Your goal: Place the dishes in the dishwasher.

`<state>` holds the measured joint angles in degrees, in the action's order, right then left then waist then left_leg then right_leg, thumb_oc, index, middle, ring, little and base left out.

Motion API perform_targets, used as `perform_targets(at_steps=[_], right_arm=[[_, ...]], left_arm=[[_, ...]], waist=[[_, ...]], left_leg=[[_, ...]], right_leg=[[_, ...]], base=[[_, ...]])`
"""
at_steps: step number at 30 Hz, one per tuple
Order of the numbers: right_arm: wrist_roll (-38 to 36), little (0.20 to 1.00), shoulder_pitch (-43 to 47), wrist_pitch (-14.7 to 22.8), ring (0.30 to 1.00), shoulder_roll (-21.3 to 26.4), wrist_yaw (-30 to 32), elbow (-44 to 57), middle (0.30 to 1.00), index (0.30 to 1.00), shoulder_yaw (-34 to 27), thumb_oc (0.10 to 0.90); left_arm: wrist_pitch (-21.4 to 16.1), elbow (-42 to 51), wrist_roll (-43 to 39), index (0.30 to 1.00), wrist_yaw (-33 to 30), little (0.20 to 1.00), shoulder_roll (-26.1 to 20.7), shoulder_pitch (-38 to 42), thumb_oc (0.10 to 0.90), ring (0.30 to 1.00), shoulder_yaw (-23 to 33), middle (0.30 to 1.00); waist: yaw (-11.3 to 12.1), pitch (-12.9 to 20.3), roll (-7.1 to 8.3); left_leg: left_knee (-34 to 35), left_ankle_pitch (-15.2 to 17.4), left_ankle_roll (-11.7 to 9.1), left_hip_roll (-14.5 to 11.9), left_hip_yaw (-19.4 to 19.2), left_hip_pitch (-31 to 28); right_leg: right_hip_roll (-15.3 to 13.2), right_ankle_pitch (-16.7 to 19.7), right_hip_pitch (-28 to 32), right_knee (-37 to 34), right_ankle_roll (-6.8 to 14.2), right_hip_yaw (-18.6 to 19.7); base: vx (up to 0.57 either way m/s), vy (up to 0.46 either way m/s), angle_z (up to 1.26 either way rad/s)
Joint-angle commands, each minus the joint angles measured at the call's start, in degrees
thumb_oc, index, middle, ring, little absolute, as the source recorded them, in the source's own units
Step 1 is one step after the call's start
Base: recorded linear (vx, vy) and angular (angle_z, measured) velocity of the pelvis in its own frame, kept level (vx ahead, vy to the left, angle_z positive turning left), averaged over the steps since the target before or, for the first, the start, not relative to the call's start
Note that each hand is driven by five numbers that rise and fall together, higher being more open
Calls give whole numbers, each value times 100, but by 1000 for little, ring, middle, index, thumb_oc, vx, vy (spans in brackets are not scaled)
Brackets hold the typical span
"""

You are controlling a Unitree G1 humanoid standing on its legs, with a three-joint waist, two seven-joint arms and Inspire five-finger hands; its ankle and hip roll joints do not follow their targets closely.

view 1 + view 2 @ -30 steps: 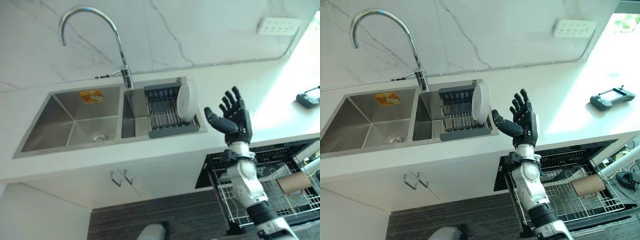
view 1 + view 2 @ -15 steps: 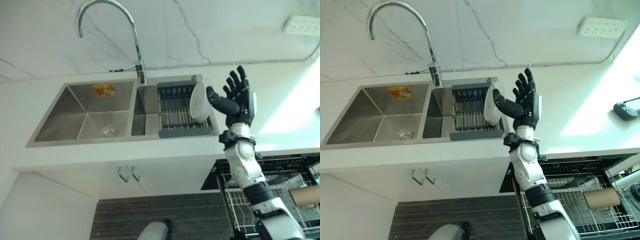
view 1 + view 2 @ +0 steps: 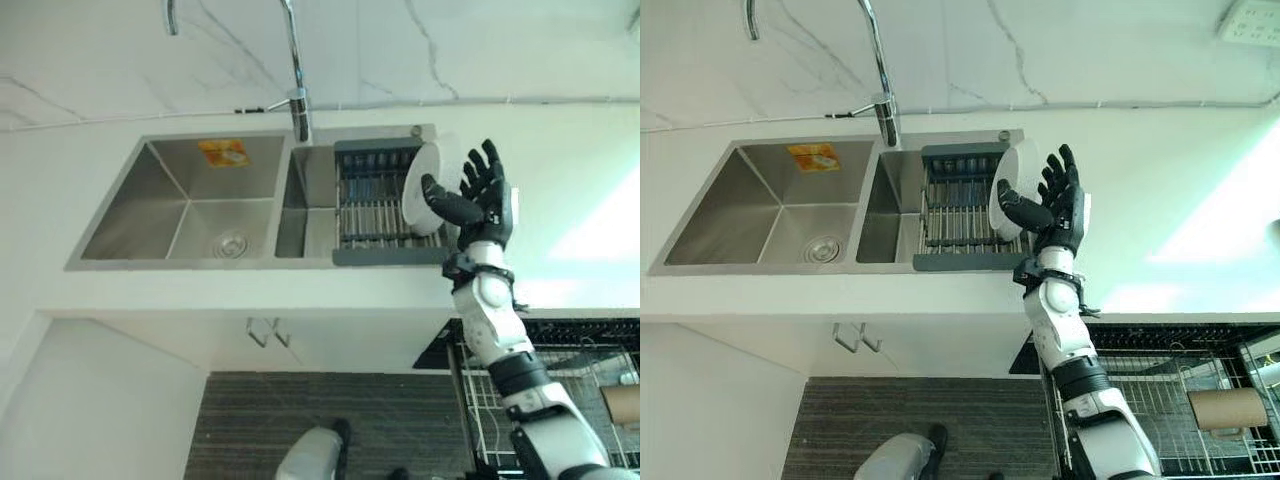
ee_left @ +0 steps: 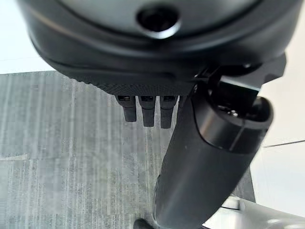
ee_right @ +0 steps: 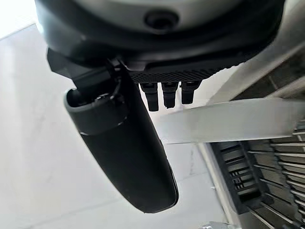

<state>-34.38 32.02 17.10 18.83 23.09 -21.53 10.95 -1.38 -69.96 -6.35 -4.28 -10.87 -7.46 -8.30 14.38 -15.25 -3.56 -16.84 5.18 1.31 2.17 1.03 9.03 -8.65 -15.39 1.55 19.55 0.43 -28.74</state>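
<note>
upright at the right end of the grey dish rack (image 3: 375, 215) stands the white plate (image 3: 421, 178), on its edge, leaning a little, inside the smaller right basin of the steel sink (image 3: 190, 200). the right hand (image 3: 482, 195) is raised just beside it, fingers straight and spread, pointing up toward the wall, thumb reaching across in front of the plate's face; from where i stand i cannot tell if the thumb touches the plate, but nothing is clamped, the hand is wide open and has hold of nothing. in the right wrist view the same hand (image 5: 143, 157) shows its thumb stretched out long, with the plate's white edge (image 5: 228, 121) crossing behind it and the rack's dark slots (image 5: 248, 176) beyond.

the faucet (image 3: 296, 95) rises behind the divider between the two basins, and the bigger left basin has a drain (image 3: 232, 244) and an orange sticker (image 3: 222, 152) on its back wall. the white countertop (image 3: 560, 200) runs off to the right. below it the dishwasher's wire rack (image 3: 1160, 400) is pulled out, with a cardboard roll (image 3: 1228, 408) lying on it.

the left hand (image 4: 209, 157) shows in its own wrist view over dark striped floor (image 4: 71, 157), thumb extended, fingers relaxed, holding nothing.
</note>
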Motion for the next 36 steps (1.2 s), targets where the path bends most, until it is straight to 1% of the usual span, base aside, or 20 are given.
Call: perform_targets(at_steps=[1,8,9,10,13,16,24,26,29,30,32,34,36], right_arm=[[101,900,865,390,900,335,-25,269,900,900,-101,800],[186,900,1006,250,900,392,44,3,900,900,-144,800],[303,300,1049,266,300,438,134,-64,300,300,-144,400],[408,300,1061,253,300,455,183,-74,300,300,-147,400],[787,300,1121,363,300,513,532,-114,300,300,-165,400],[1232,300,1149,334,300,546,1042,-151,300,300,-151,400],[1515,300,1205,359,300,663,1263,-175,300,300,-137,400],[1595,300,1216,445,300,659,1356,-162,300,300,-124,400],[1793,300,1224,713,300,648,1551,-94,300,300,-119,400],[2052,300,1207,1163,300,628,1634,91,300,300,-98,400],[2094,300,1184,1366,300,584,1611,251,300,300,-65,400],[2127,300,1125,1692,300,482,1548,524,300,300,19,400],[2122,300,1041,1848,300,394,1445,792,300,300,91,400]], left_arm=[[-54,-26,90,900,-48,900,-380,-187,800,900,-261,900],[-47,12,123,900,-55,900,-399,-175,800,900,-353,900],[-63,23,130,900,-48,900,-417,-178,800,900,-369,900],[-55,34,140,900,-44,900,-421,-173,800,900,-366,900],[-63,60,180,900,-35,900,-430,-164,800,900,-369,900],[-72,75,171,900,-65,900,-412,-146,800,900,-422,900],[-117,84,199,900,-67,900,-411,-149,800,900,-428,900],[-123,86,204,900,-72,900,-410,-145,800,900,-437,900],[-137,80,205,900,-85,900,-405,-144,800,900,-440,900],[-158,62,232,900,-110,900,-395,-136,800,900,-435,900],[-169,53,238,900,-128,900,-381,-136,800,900,-416,900],[-154,31,185,900,-122,900,-366,-126,800,900,-359,900],[-145,17,156,900,-111,900,-352,-128,800,900,-282,900]], waist=[[71,281,34],[137,196,-17],[154,178,-20],[157,174,-18],[176,141,-16],[185,95,-27],[195,68,-31],[197,69,-26],[191,90,-14],[175,123,13],[164,140,30],[127,173,59],[79,202,78]], left_leg=[[-35,815,-137,-34,211,-197],[-35,751,-134,29,321,-149],[-35,739,-134,35,333,-135],[-35,734,-133,38,335,-128],[-35,726,-127,42,340,-116],[-35,723,-113,47,351,-123],[-35,719,-113,48,360,-115],[-35,721,-112,44,352,-113],[-35,720,-118,24,329,-110],[-35,742,-116,-5,289,-127],[-35,753,-116,-27,254,-134],[-35,782,-117,-64,187,-162],[-35,798,-109,-100,127,-179]], right_leg=[[-74,-299,228,-236,169,385],[-103,-274,250,-236,178,350],[-109,-269,253,-236,186,340],[-108,-267,252,-236,188,337],[-110,-251,250,-236,194,325],[-106,-231,251,-236,194,328],[-98,-228,242,-236,199,344],[-96,-227,239,-236,204,351],[-87,-233,231,-236,205,359],[-80,-245,231,-236,211,363],[-73,-256,231,-236,211,371],[-58,-271,225,-236,211,399],[-45,-265,203,-236,208,419]], base=[[29,22,18],[28,15,7],[12,19,4],[7,16,7],[-5,8,6],[-4,1,1],[0,0,0],[-20,-11,0],[-47,-29,0],[-65,-52,-1],[-65,-52,-3],[-84,-57,-9],[-131,-43,-22]])
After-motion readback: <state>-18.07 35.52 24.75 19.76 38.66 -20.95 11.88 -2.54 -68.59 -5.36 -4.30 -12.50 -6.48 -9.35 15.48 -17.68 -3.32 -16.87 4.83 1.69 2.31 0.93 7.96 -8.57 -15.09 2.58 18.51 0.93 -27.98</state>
